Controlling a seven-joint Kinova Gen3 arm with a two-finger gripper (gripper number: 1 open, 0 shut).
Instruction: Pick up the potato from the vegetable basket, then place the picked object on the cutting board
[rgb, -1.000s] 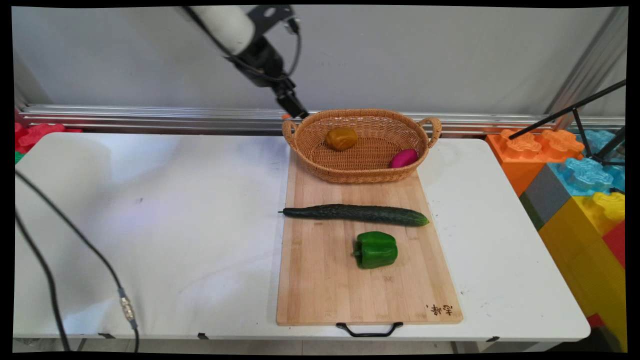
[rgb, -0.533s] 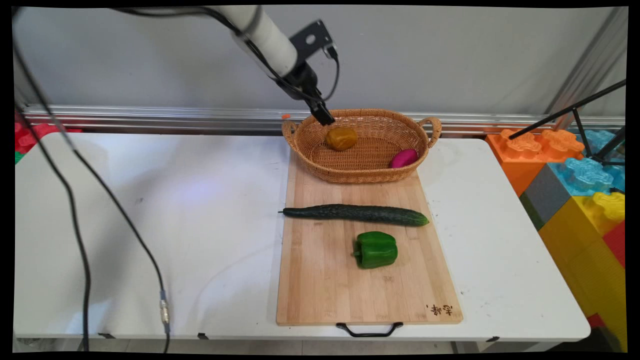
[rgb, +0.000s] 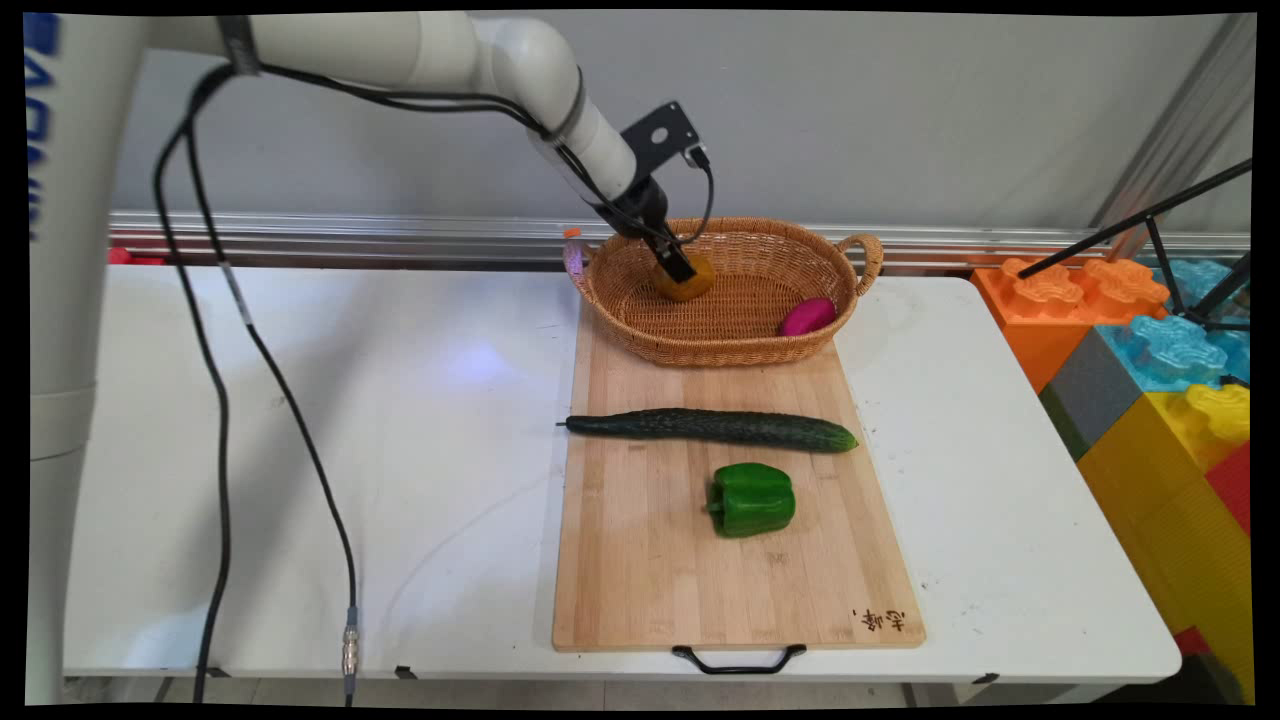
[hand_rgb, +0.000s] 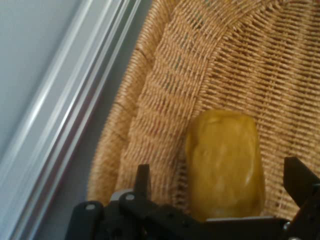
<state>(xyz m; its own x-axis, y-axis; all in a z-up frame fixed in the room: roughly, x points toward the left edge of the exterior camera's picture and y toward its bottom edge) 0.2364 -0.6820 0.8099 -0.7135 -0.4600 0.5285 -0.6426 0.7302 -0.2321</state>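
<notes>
Yellow-brown rounded potato (rgb: 688, 283) lies in the far left part of the oval woven wicker basket (rgb: 722, 345), which stands on the far end of the long wooden cutting board (rgb: 640, 560). In the main view, the black gripper (rgb: 683, 272) reaches down onto it. A pink oval vegetable (rgb: 807, 316) lies at the basket's right. In the hand view, the potato (hand_rgb: 225, 162) sits between the widely spread fingers (hand_rgb: 143, 181), against the basket (hand_rgb: 165, 90) wall.

White arm (rgb: 520, 75) w/ black cables (rgb: 215, 400), black jaws.
</notes>
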